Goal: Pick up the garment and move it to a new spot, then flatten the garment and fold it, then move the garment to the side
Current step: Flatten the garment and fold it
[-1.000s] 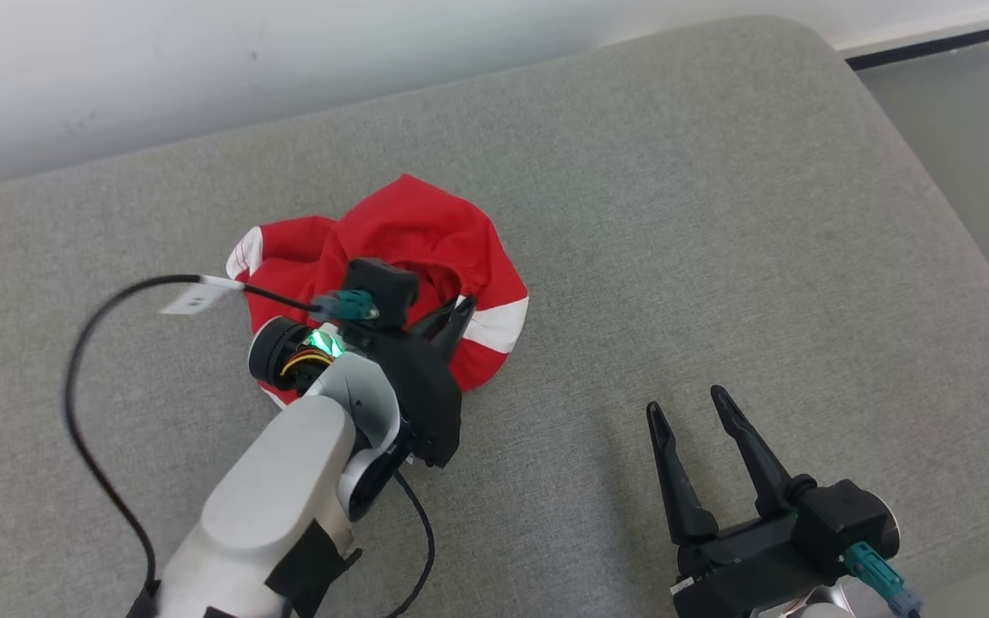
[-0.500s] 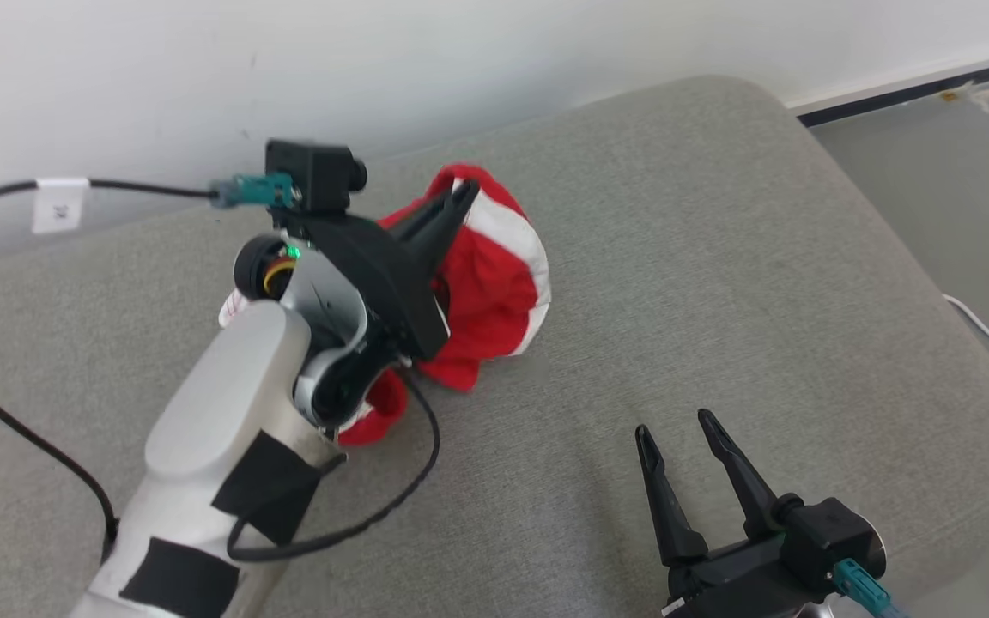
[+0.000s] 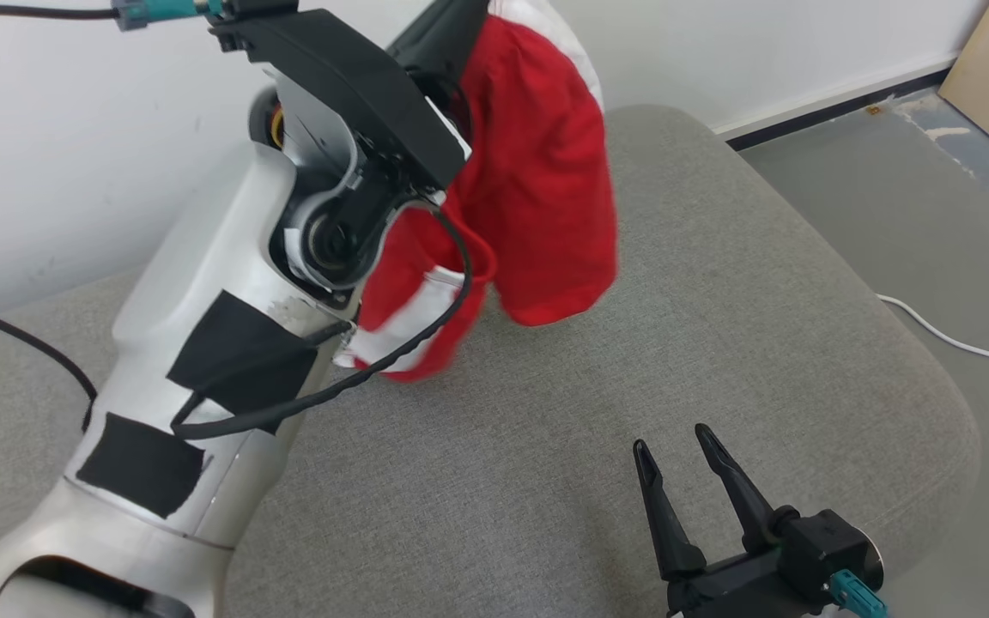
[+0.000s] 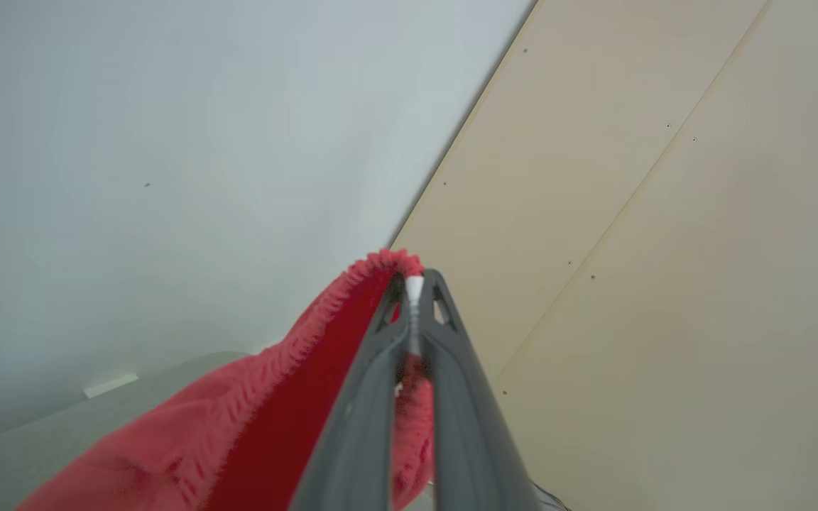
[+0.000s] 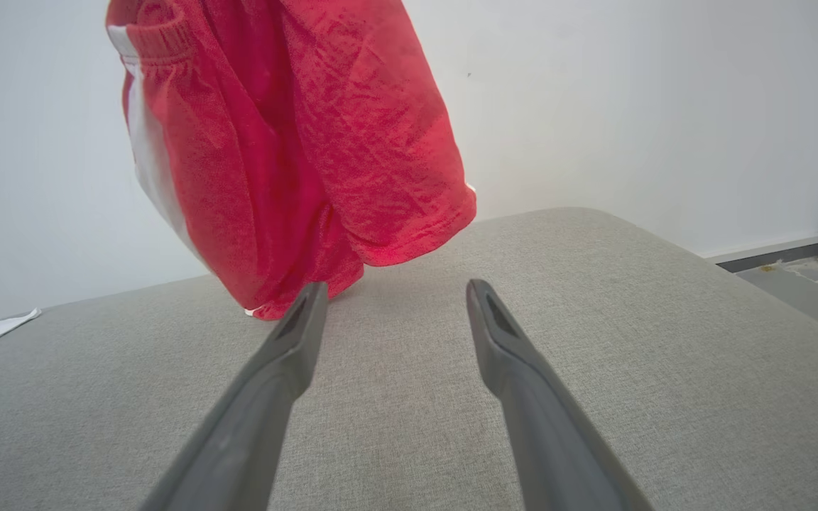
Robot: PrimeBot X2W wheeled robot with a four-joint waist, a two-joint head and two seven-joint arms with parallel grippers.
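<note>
With left gripper (image 4: 415,285) squeezed shut on a thin edge of the red garment (image 3: 546,172), dangling at twelve o'clock over the cushion (image 3: 761,343), and right gripper (image 3: 670,439) wide open and empty, might slip out if swung fast.

From the head we look forward and down across the grey cushion (image 3: 718,300), our left arm (image 3: 203,283) looming close at ten o'clock, the right tool (image 3: 670,438) at five. Our left wrist camera looks out along the left tool (image 4: 415,280) at the wall (image 4: 132,142) and a beige panel (image 4: 664,248). Our right wrist camera sits low, skimming the cushion. All three share the garment (image 3: 546,172).
</note>
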